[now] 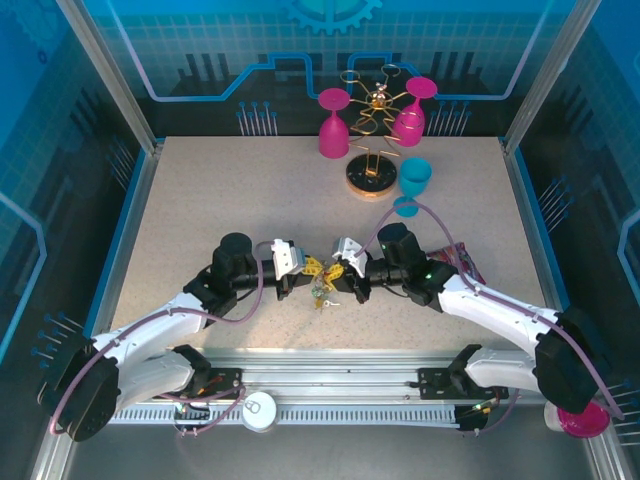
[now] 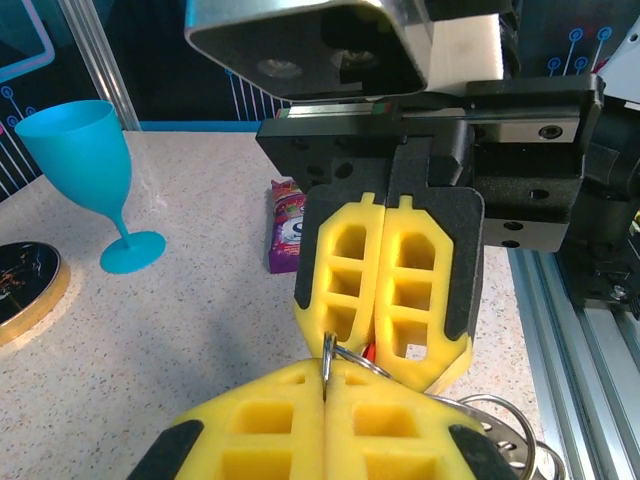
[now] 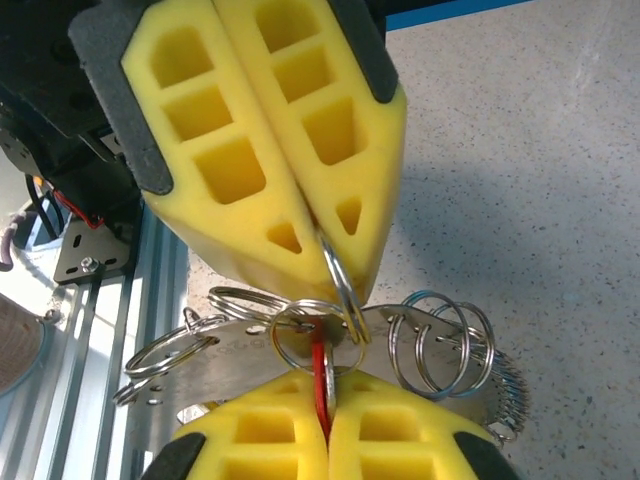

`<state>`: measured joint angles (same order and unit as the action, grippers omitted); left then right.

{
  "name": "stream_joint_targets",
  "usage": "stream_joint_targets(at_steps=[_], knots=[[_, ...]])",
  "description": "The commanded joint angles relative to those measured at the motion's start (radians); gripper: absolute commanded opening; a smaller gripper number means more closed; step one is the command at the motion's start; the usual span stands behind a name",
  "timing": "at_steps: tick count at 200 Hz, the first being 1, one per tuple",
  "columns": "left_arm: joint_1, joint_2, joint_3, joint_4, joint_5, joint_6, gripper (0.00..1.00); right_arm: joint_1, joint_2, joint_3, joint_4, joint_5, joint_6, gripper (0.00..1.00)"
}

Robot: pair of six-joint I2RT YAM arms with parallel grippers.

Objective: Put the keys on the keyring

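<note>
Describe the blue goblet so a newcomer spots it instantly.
Find the gold wire rack at the table's far edge. Just right of its round wooden base, the blue goblet stands upright. It alone is blue; the two pink goblets are at the rack.

Speckled beige tabletop (image 1: 200, 210) enclosed by blue circuit-patterned wall panels (image 1: 200, 50) on left, right and far sides; aluminium rail (image 1: 330, 362) along near edge.
</note>
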<state>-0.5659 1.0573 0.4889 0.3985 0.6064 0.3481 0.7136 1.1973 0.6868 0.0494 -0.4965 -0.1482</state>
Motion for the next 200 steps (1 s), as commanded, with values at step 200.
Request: stream_joint_targets(at_steps=[200], knots=[[-0.003, 0.025, -0.023, 0.163, 0.085, -0.056, 0.00, -0.083, -0.123, -0.028, 0.092, -0.077, -0.021, 0.29]])
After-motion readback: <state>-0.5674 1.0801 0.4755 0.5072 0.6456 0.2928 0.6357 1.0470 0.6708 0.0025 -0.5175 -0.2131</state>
